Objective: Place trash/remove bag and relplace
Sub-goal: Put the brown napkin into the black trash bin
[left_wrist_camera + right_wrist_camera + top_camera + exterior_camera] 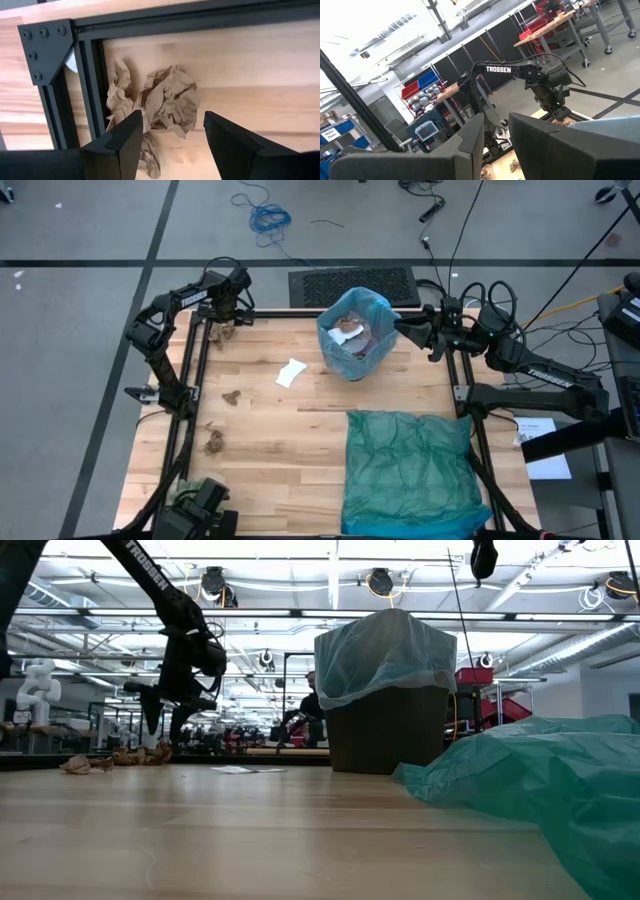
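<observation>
A dark bin [385, 730] lined with the light blue bag [345, 308] stands at the table's far middle, with trash [350, 332] inside it. My left gripper [172, 120] is open and points down over a brown paper wad [170, 100] in the table's far left corner [222, 330]; its fingers stand to either side above the wad without touching it. More trash lies loose on the table: a white scrap [290, 372] and two brown wads [232, 397] [213, 442]. My right gripper [496, 142] hangs level just right of the bin [402, 323], with a narrow gap and nothing between its fingers.
A darker teal-green bag [410, 470] lies spread over the near right of the table. A black frame rail [85, 75] with a corner bracket runs close beside the wad under my left gripper. The bare wood in the table's middle is free.
</observation>
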Controlling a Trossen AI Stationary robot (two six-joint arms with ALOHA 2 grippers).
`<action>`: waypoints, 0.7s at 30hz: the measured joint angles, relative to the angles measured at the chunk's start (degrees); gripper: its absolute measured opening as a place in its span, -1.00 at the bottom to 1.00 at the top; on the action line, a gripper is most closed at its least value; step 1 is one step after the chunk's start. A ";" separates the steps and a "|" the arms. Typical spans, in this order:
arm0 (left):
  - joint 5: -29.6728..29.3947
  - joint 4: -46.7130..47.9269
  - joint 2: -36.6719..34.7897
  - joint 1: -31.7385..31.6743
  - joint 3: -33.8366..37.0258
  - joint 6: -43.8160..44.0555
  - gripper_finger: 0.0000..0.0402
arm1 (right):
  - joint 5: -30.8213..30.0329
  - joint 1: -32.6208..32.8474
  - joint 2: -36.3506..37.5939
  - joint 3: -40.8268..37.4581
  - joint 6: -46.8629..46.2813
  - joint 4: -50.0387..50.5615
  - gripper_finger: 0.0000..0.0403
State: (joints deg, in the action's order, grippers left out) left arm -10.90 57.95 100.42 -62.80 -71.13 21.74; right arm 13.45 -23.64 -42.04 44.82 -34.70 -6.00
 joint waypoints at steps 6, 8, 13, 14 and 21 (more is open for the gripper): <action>2.69 4.06 0.00 2.33 -1.60 0.49 0.04 | 0.02 0.00 0.00 0.00 0.00 0.00 -0.58; 4.26 4.21 0.00 3.70 -2.21 0.50 0.04 | 0.07 0.00 0.02 0.00 0.21 -0.01 -0.58; 5.01 4.61 -0.02 7.77 -4.48 2.82 0.04 | 0.11 0.00 0.02 0.00 0.85 0.00 -0.58; 5.80 4.56 -0.02 8.77 -5.13 3.77 0.04 | 0.11 0.00 0.02 0.00 0.85 0.00 -0.58; 8.54 -7.00 -0.01 16.32 -7.58 11.83 0.04 | 0.11 0.00 0.02 0.00 0.88 0.00 -0.58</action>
State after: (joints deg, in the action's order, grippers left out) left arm -2.36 50.95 100.41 -46.48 -78.72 33.57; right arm 13.56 -23.64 -42.02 44.82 -33.82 -6.00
